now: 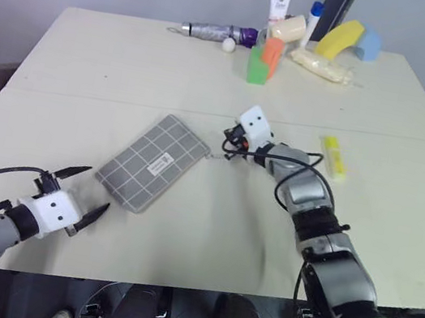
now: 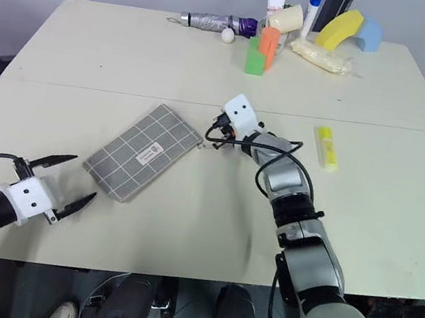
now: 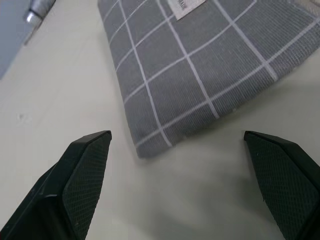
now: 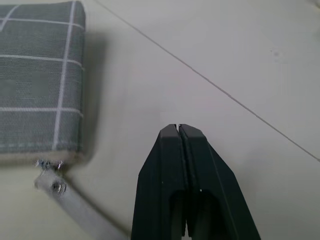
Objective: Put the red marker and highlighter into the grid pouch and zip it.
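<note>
Left eye view: cream table [image 1: 131, 62] with a seam line across it, grid pouch [image 1: 153, 162] lying flat near the middle, grey woven fabric with white grid lines and a small white label. Highlighter [image 1: 333, 157], chunky bright yellow, lies on the robot's right side of the table, well apart from the pouch, nothing between them but the right arm. Red marker not made out. Far edge clutter: folded umbrella [image 1: 214, 32] in silver and purple, small white ball [image 1: 228, 44], green and orange foam blocks [image 1: 263, 61], white tube [image 1: 279, 8], curved yellow foam shape [image 1: 340, 38], blue foam piece [image 1: 370, 44], clear bag [image 1: 321, 65] of pale stuff. Right end effector [image 4: 179, 131] has its black fingers pressed together on nothing, tips just beside the pouch's zipper corner; metal pull tab [image 4: 52, 182] sticks out there onto the table. Left end effector [image 3: 177, 145] has textured black fingers spread wide, hovering near the pouch's near corner, not touching.
</note>
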Available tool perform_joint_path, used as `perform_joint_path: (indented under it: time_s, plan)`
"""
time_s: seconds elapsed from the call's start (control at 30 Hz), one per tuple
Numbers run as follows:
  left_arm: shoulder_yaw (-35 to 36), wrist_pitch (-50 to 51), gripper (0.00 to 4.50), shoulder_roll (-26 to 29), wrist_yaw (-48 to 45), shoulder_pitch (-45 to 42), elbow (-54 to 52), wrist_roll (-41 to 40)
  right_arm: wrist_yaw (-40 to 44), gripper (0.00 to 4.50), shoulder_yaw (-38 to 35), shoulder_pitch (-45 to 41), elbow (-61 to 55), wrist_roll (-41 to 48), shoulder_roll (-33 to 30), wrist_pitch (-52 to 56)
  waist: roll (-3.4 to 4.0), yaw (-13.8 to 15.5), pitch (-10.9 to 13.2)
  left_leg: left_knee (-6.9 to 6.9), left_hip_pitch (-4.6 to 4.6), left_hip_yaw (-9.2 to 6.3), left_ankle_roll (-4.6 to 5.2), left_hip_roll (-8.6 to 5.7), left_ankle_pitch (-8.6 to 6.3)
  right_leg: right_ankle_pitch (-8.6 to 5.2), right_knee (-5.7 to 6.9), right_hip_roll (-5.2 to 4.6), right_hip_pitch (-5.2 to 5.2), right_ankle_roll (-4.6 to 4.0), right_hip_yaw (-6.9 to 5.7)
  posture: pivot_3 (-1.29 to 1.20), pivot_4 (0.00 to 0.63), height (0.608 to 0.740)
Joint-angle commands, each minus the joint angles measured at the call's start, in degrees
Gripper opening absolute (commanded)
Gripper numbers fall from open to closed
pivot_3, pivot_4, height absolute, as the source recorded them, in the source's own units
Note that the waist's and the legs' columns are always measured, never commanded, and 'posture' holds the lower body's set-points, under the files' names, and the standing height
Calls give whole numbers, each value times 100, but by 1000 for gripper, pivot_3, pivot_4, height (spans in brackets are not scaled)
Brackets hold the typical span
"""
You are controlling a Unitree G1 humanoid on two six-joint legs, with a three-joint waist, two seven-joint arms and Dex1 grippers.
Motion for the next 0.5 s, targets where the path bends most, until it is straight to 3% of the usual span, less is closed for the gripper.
perform_joint_path:
  time_s: [0.03, 0.27, 0.5]
  plan:
    - [-238, -250, 4500, 72, -42, -53, 168, 222, -247, 49, -122, -539, 877, -156, 267, -388, 0, -28, 0, 0, 1, 0, 0, 0, 1, 0, 2, 1, 7, 0, 0, 0, 150, 740]
    - [-565, -494, 4500, 25, 125, -431, 519, 565, -160, 49, -68, -1116, 2138, -438, 681, -942, 5, -69, -2, 0, 5, 1, -6, 3, 7, 0, 7, 26, 12, 1, -1, 0, 150, 740]
    - [-713, -587, 4500, 24, 220, -515, 601, 674, 639, 49, 25, -1061, 2224, -530, 827, -1202, 14, -69, -7, 0, 8, 1, -9, 8, 9, 0, 10, 31, 14, 1, -1, 0, 150, 740]
